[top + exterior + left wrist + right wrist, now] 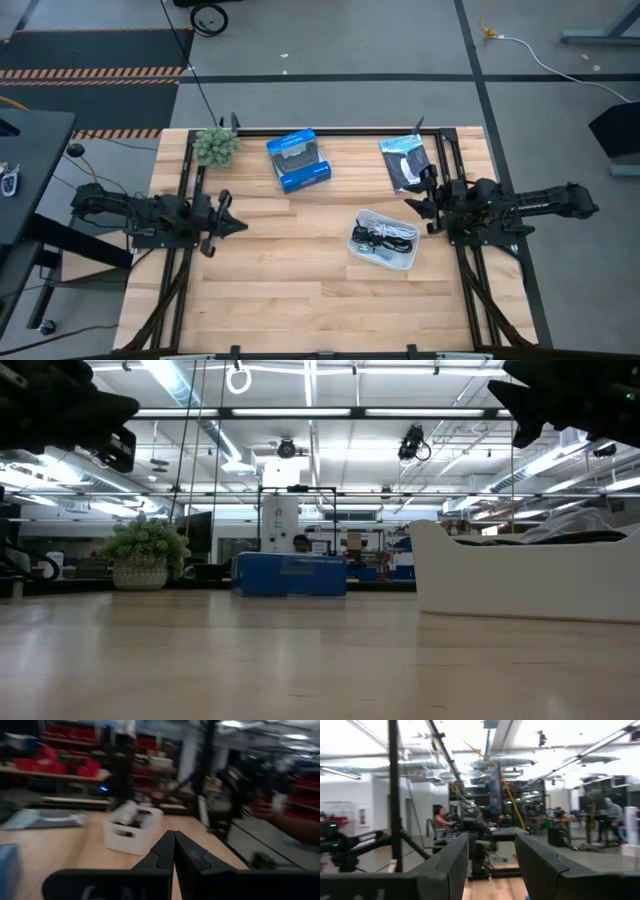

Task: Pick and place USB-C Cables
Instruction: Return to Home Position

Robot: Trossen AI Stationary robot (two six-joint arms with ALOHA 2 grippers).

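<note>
A white rounded tray [356, 246] sits on the table's right half. Coiled cables lie bunched in it: a black one [372, 235] and a pale one [401, 232] show; I cannot tell the others apart. The left wrist view shows the tray [131, 831] ahead of my left gripper [174, 846]. My left gripper [238, 224] is shut and empty, raised over the table's left part and pointing toward the tray. My right gripper [418, 214] hovers just beyond the tray's far right corner, and its fingers stand open [492, 865] with nothing between them.
Along the far edge stand a small potted plant [215, 146], a blue box [298, 161] and a black packet [405, 160]. Dark frame rails [178, 270] run along the table's left and right sides. Bare wood lies between the arms and toward the near edge.
</note>
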